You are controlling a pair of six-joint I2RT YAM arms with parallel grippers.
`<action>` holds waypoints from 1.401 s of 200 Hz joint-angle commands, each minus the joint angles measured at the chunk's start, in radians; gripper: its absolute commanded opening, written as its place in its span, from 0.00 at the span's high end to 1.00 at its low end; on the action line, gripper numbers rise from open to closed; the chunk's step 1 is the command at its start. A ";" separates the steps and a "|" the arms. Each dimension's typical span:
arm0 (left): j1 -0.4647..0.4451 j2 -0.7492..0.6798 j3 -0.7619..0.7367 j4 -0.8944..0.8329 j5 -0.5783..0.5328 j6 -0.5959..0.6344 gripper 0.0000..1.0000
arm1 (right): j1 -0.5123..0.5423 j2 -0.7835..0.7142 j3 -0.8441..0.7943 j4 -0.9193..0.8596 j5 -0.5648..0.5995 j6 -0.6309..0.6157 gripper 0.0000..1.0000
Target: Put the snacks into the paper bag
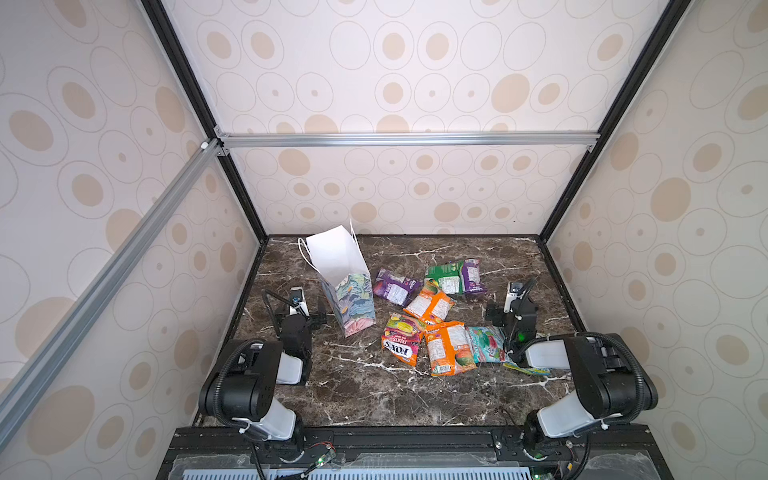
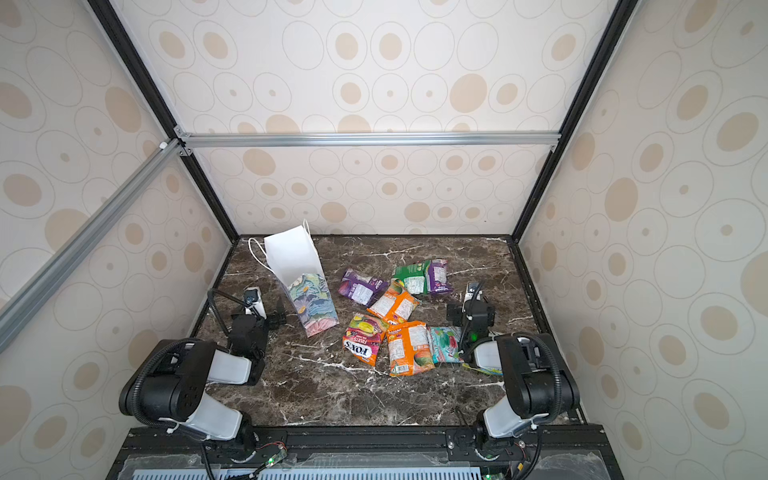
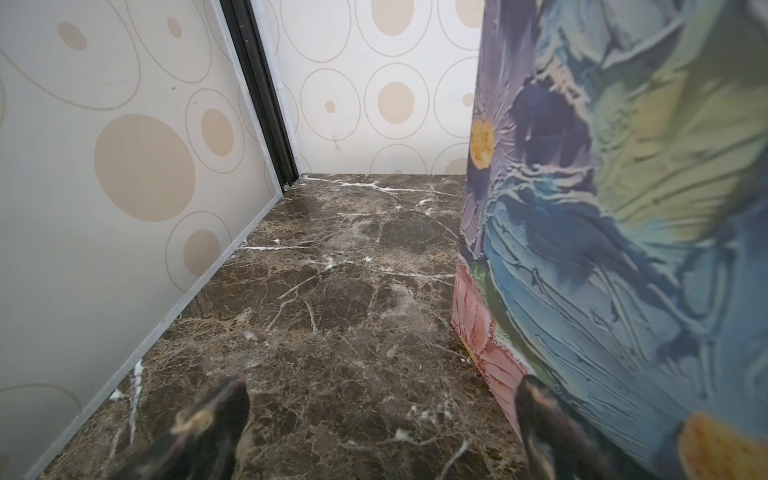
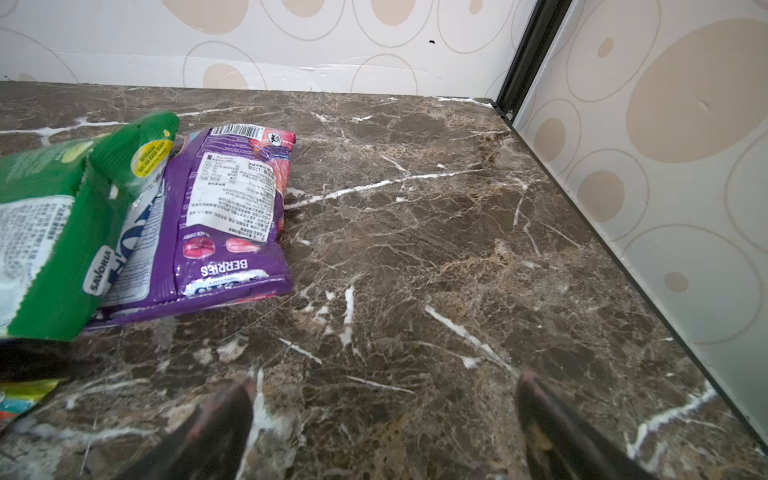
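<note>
Left wrist view: the left gripper (image 3: 382,384) stands wide open and empty, just beside the floral paper bag (image 3: 623,249). The right gripper (image 4: 386,380) is likewise open and empty above the marble tabletop (image 4: 436,232). The purple berries packet (image 4: 232,208) and green packet (image 4: 50,249) lie ahead of it, and the other snacks (image 1: 430,306) lie between both grippers, outside the bag.

yellow-green packet (image 1: 517,367) half hidden, paper bag (image 3: 623,249) cropped

glossy foil snacks (image 1: 430,305), polished marble table (image 1: 374,395)
</note>
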 commanded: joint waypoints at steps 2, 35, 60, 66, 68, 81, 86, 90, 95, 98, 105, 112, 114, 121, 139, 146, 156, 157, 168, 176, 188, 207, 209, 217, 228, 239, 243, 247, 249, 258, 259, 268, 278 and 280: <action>0.004 -0.001 0.019 0.028 0.003 0.019 0.00 | -0.003 -0.007 0.017 0.002 -0.007 -0.007 0.00; 0.005 -0.001 0.019 0.028 0.002 0.018 0.00 | -0.014 -0.005 0.023 -0.011 -0.033 0.001 0.00; 0.005 -0.001 0.019 0.028 0.002 0.018 0.00 | -0.015 -0.006 0.022 -0.011 -0.034 -0.002 0.00; 0.005 -0.001 0.019 0.028 0.003 0.018 0.00 | -0.015 -0.006 0.023 -0.013 -0.034 -0.002 0.00; 0.005 -0.001 0.020 0.028 0.003 0.018 0.00 | -0.015 -0.006 0.024 -0.013 -0.034 -0.001 0.00; 0.004 -0.001 0.019 0.028 0.003 0.018 0.00 | -0.015 -0.007 0.023 -0.012 -0.034 -0.002 0.00; 0.004 -0.001 0.019 0.028 0.003 0.018 0.00 | -0.015 -0.006 0.024 -0.012 -0.034 -0.002 0.00; 0.005 -0.001 0.020 0.028 0.003 0.018 0.00 | -0.015 -0.005 0.024 -0.012 -0.034 -0.001 0.00; 0.005 -0.001 0.019 0.028 0.004 0.018 0.00 | -0.015 -0.005 0.023 -0.012 -0.034 -0.001 0.00; 0.004 -0.001 0.019 0.028 0.003 0.019 0.00 | -0.015 -0.006 0.023 -0.012 -0.034 -0.002 0.00; 0.004 -0.001 0.019 0.028 0.003 0.019 0.00 | -0.015 -0.007 0.023 -0.012 -0.034 -0.001 0.00; 0.004 -0.001 0.019 0.028 0.003 0.019 0.00 | -0.015 -0.005 0.023 -0.012 -0.034 -0.001 0.00; 0.005 -0.001 0.019 0.028 0.003 0.018 0.00 | -0.015 -0.005 0.023 -0.012 -0.034 -0.001 0.00; 0.004 -0.001 0.019 0.028 0.003 0.019 0.00 | -0.015 -0.005 0.023 -0.012 -0.034 -0.002 0.00; 0.004 0.000 0.019 0.028 0.003 0.018 0.00 | -0.015 -0.006 0.023 -0.012 -0.034 -0.002 0.00; 0.004 -0.001 0.019 0.028 0.004 0.019 0.00 | -0.015 -0.006 0.022 -0.012 -0.034 -0.002 0.00; 0.005 -0.001 0.019 0.029 0.003 0.018 0.00 | -0.015 -0.006 0.021 -0.012 -0.034 -0.003 0.00; 0.005 -0.001 0.019 0.029 0.004 0.018 0.00 | -0.015 -0.005 0.022 -0.012 -0.034 -0.002 0.00; 0.004 -0.001 0.019 0.028 0.002 0.018 0.00 | -0.015 -0.005 0.022 -0.012 -0.034 -0.003 0.00; 0.004 0.001 0.019 0.028 0.003 0.018 0.00 | -0.015 -0.006 0.024 -0.012 -0.034 -0.001 0.00; 0.004 0.001 0.021 0.027 0.003 0.018 0.00 | -0.015 -0.004 0.025 -0.014 -0.034 -0.002 0.00; 0.004 0.000 0.020 0.027 0.003 0.018 0.00 | -0.015 -0.006 0.024 -0.015 -0.036 0.001 0.00; 0.004 -0.001 0.020 0.027 0.003 0.018 0.00 | -0.015 -0.006 0.024 -0.013 -0.035 0.001 0.00; 0.004 -0.001 0.019 0.028 0.003 0.018 0.00 | -0.015 -0.006 0.024 -0.012 -0.035 0.001 0.00; 0.004 -0.001 0.020 0.028 0.002 0.018 0.00 | -0.015 -0.007 0.022 -0.013 -0.036 -0.002 0.00; 0.004 -0.002 0.019 0.028 0.002 0.019 0.00 | -0.015 -0.008 0.021 -0.008 -0.034 -0.002 0.00; 0.004 -0.002 0.018 0.030 0.003 0.020 0.00 | -0.015 -0.010 0.020 -0.009 -0.034 -0.003 0.00; 0.004 -0.002 0.018 0.029 0.002 0.019 0.00 | -0.015 -0.009 0.021 -0.008 -0.028 -0.005 0.00; 0.004 -0.002 0.018 0.029 0.002 0.019 0.00 | -0.015 -0.010 0.021 -0.009 -0.028 -0.005 0.00; 0.004 -0.004 0.018 0.031 0.002 0.019 0.00 | -0.015 -0.016 0.024 -0.013 -0.023 -0.004 0.00; 0.004 -0.004 0.018 0.031 0.002 0.019 0.00 | -0.015 -0.016 0.024 -0.013 -0.024 -0.004 0.00; 0.005 -0.004 0.016 0.032 0.002 0.019 0.00 | -0.013 -0.039 0.029 -0.037 -0.036 -0.016 0.00; 0.001 -0.012 0.015 0.040 -0.026 0.018 0.00 | -0.011 -0.081 0.040 -0.097 -0.047 -0.022 0.00; -0.001 -0.021 0.016 0.029 -0.036 0.016 0.00 | -0.009 -0.089 0.042 -0.108 -0.048 -0.022 0.00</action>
